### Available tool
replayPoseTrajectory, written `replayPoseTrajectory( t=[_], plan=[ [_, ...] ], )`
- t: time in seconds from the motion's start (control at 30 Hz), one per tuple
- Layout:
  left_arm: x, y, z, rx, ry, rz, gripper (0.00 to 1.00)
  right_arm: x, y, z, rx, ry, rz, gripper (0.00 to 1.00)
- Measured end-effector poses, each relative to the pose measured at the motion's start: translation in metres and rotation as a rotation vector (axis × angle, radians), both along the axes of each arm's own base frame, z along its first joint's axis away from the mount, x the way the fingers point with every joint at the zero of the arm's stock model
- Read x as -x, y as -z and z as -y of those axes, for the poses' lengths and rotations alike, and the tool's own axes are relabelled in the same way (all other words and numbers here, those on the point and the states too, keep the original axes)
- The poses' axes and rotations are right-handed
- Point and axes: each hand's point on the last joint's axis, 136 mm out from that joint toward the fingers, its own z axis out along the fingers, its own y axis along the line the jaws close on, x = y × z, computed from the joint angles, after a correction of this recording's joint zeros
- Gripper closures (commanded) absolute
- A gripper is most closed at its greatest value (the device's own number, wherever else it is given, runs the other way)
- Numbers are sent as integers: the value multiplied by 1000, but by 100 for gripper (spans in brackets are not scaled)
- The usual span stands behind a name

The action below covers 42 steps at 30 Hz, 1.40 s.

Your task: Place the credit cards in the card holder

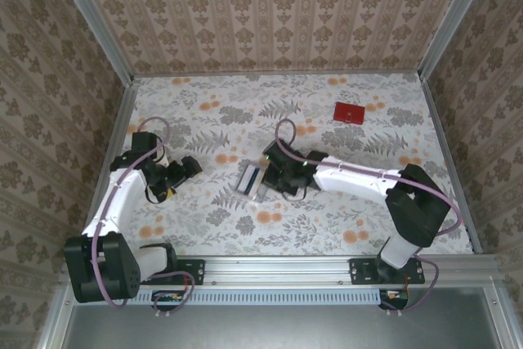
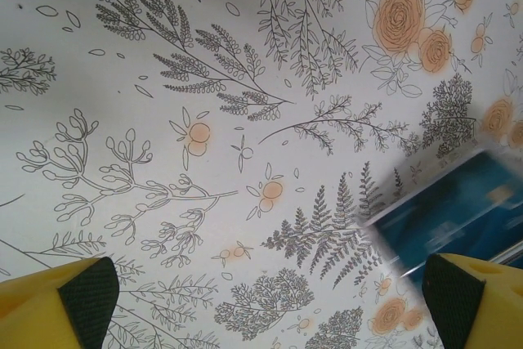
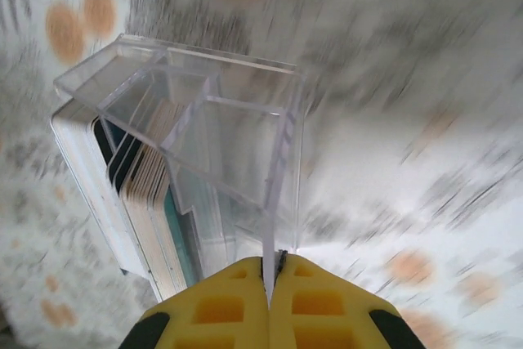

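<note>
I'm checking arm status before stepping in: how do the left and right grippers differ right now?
The left gripper is open and holds nothing; the right gripper is shut on a wall of the clear box. The left gripper hangs over the floral tablecloth on the table's left; the right gripper is near the middle, at the box that holds the cards. Both have yellow fingers.

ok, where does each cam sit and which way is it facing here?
Top external: above and behind the robot, looking down on the table; shows left gripper, right gripper, red card holder.
Left wrist: faces down at the table past its open fingers; blue card at right.
Right wrist: looks along its shut fingers, clamped on a wall of the clear box holding cards.
Shared: top and right wrist both show that clear box.
</note>
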Motion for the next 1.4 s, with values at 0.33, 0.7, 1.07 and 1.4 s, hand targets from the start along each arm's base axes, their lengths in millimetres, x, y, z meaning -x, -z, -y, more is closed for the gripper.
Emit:
replayPoseTrajectory(
  t=[0.33,0.7,1.07,1.4],
  plan=[
    [0,1,0,-1,0,-2,0,-56,-11,93,171,-244,14,100],
    [2,15,0,1,4,-68,0,-91,24,89,89,-357,-115,78],
    [3,12,0,7,7,-59,0,-133,-15,134,116,-239,25,52],
    [3,2,2,19,12,-13,0,-177,-20,263,363,62,96,52]
  ],
)
